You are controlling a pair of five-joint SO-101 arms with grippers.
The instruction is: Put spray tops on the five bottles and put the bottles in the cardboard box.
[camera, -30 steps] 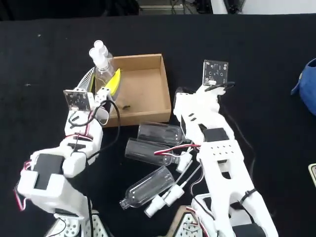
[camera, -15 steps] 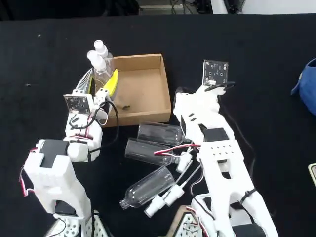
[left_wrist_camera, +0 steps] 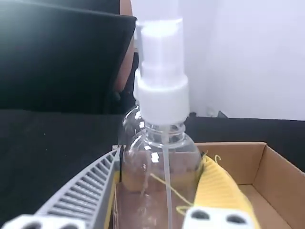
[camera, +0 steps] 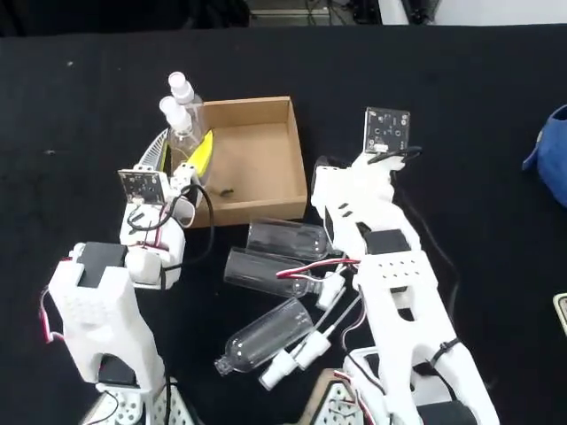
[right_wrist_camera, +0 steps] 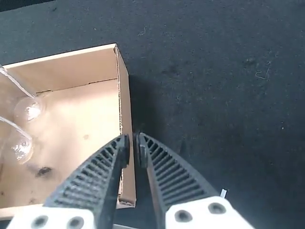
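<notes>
Standing upright at the far-left corner of the cardboard box [camera: 257, 103]: two clear bottles, each fitted with a white spray top.

- Held bottle [camera: 182, 142]: set between the grey and yellow fingers of the left gripper [camera: 187, 137], which is clamped on its body. The left wrist view shows its dip tube running down inside and the box wall beside it.
- Second capped bottle [camera: 190, 106]: just behind the held one, close against it.
- Right gripper [right_wrist_camera: 133, 140]: fingers drawn together with only a sliver between them, holding nothing. It is poised over the box's side wall, where the wall meets the black table [camera: 443, 71].
- Uncapped bottles, three, lying on their sides on the table between the two arms. The nearest bottle to the box [camera: 288, 239] lies just off its front wall. The middle bottle [camera: 266, 270] lies beside that, and the third bottle [camera: 266, 335] lies at an angle nearer the arm bases.
- Loose spray tops, white. One [camera: 330, 288] lies by the middle bottle and two more [camera: 306, 350] lie alongside the third bottle.
- Blue object [camera: 554, 164]: at the table's right edge, well apart from everything else.
</notes>
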